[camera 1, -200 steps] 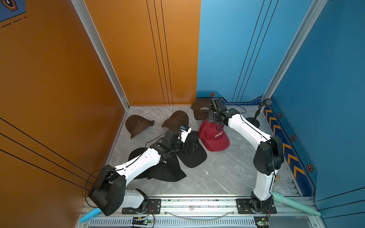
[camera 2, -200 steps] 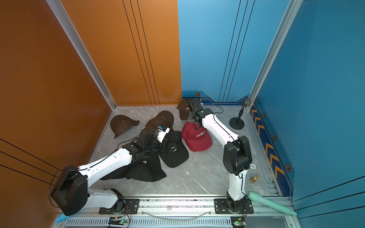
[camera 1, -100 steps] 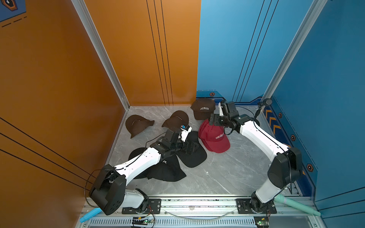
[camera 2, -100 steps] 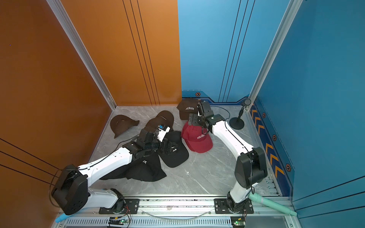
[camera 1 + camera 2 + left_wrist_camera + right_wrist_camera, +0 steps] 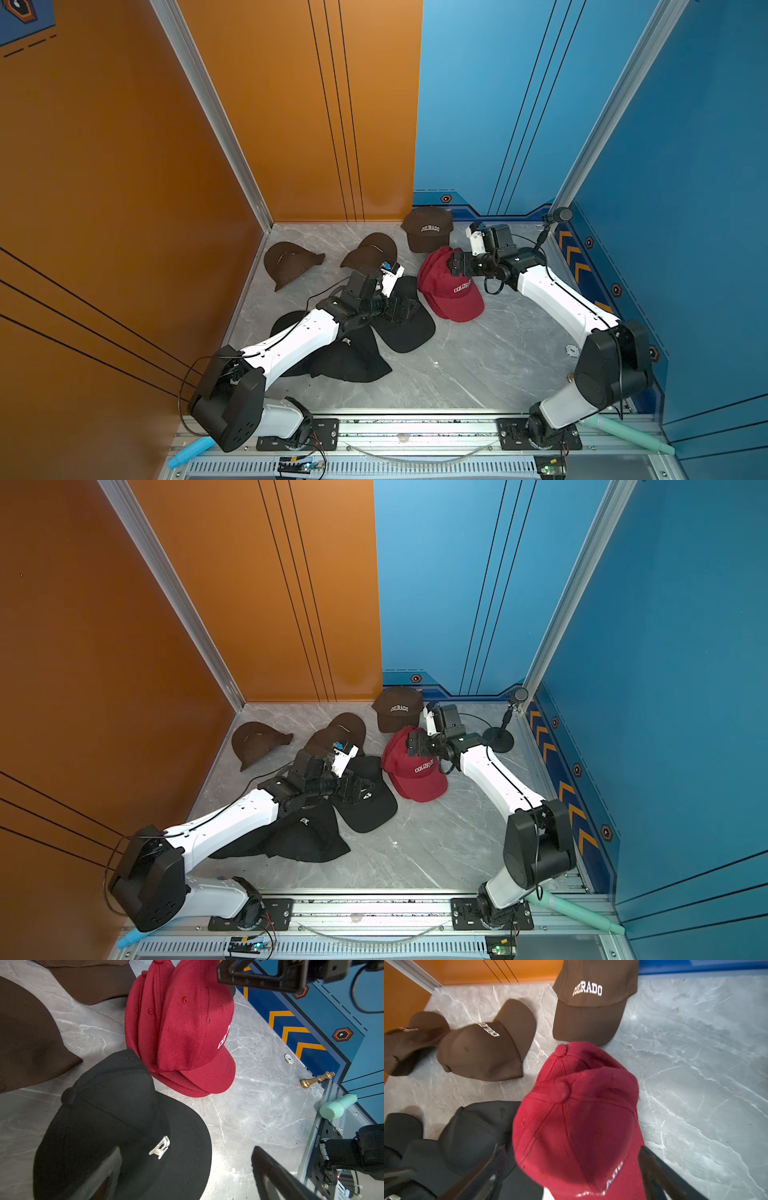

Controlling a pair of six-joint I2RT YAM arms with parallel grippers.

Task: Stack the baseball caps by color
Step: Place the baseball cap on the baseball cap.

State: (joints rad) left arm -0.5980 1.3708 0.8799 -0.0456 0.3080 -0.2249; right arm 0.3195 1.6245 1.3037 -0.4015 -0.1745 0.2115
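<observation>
Soft, deep red fabric baseball caps point(image 5: 451, 295) lie nested mid-table, just beside a black flat-brimmed fabric cap point(image 5: 124, 1115) probably best pinched by its stiffer brim, with left gripper point(image 5: 405, 309) and right gripper point(image 5: 454, 265) hovering wide, empty.

**Two-Tone Booth on a Marble-Look Floor**

The cell is boxed in by smooth panels. An orange side wall point(image 5: 104, 166) and an orange back panel point(image 5: 311, 104) meet a blue back panel point(image 5: 498, 104) and a blue side wall point(image 5: 685, 166), all crossed by thin black lines. Slanted aluminium corner posts point(image 5: 216, 120) frame the joins. The floor point(image 5: 478, 365) is grey with white marble veining and shines brightly near the front aluminium rail point(image 5: 415, 428). Orange chevrons point(image 5: 575, 257) and small hexagon badges point(image 5: 446, 198) trim the blue skirting. The light is even.
</observation>
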